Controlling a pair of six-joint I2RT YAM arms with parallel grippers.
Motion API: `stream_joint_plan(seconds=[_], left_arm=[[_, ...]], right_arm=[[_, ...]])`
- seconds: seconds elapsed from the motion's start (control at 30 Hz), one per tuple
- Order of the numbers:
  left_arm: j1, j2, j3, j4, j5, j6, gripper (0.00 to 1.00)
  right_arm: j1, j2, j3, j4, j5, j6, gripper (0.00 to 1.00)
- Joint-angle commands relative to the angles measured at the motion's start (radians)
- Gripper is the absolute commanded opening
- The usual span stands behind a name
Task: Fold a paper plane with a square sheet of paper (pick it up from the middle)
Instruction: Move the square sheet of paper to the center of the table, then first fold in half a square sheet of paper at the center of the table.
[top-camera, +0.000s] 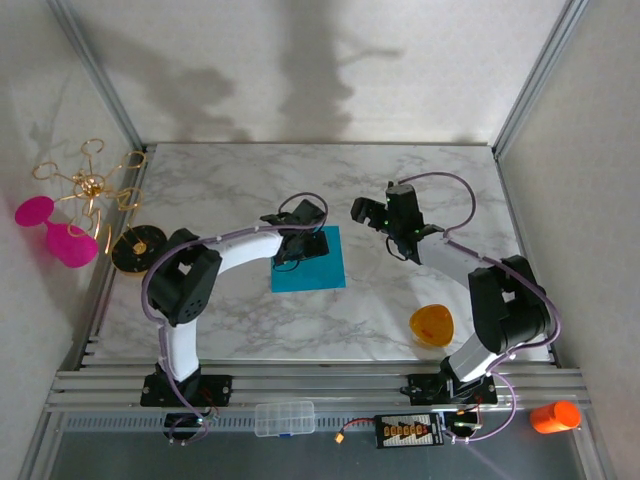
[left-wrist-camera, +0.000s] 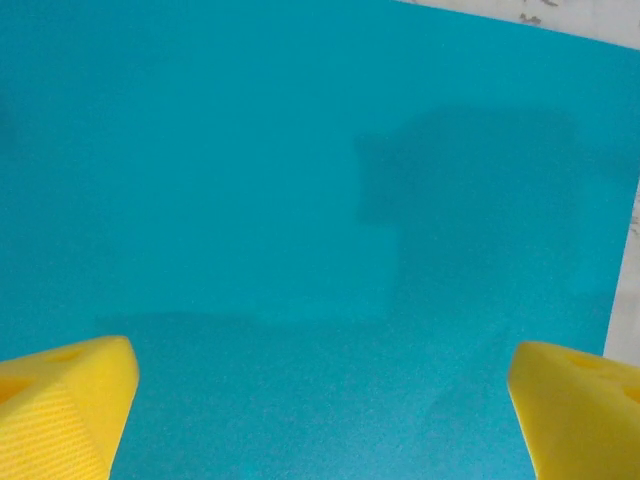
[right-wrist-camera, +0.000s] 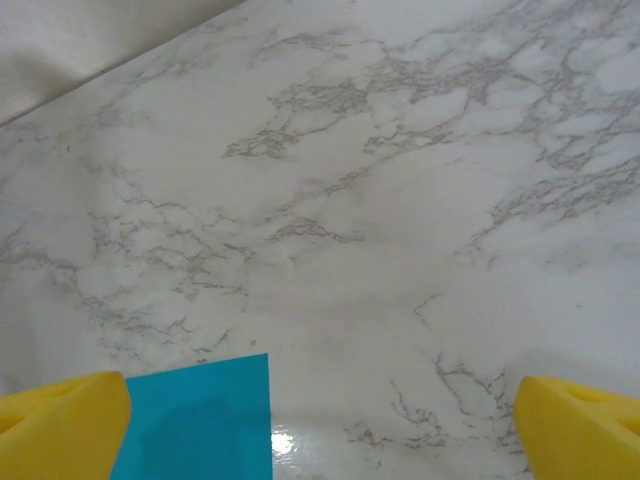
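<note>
Well right of the paper sheet (top-camera: 320, 268), a small orange bowl (top-camera: 432, 325)

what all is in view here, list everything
square sheet of paper: one, teal-blue, flat at mid table
small bowl: one, orange, near the right arm's base
table: one, white marble, under the arms
disc: one, black and gold, table's left edge
wire ornament: one, gold with pink discs, beyond the left edge
compartment box: one, clear, near rail
electronics board: one, black and yellow, near rail
cylinder: one, orange, off the table, near right
left gripper: one, yellow, open over the sheet
right gripper: one, yellow, open over bare marble right of the sheet
</note>
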Motion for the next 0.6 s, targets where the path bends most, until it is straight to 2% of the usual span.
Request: stream_joint_plan(seconds=[0.0, 0.2, 0.57], left_arm=[[-0.016, 0.054, 0.078, -0.091, -0.067, 0.018, 0.93], [-0.022, 0.12, 0.14, -0.114, -0.068, 0.031, 0.87], [-0.024, 0.155, 0.124, -0.123, -0.052, 0.014, 0.85]], right_arm=[[-0.004, 0.025, -0.013, 0.009, -0.018, 0.029, 0.99], [-0.003, 0.044, 0.017, -0.012, -0.029, 0.018, 0.99], [-0.004, 0.064, 0.029, -0.015, -0.05, 0.035, 0.99]])
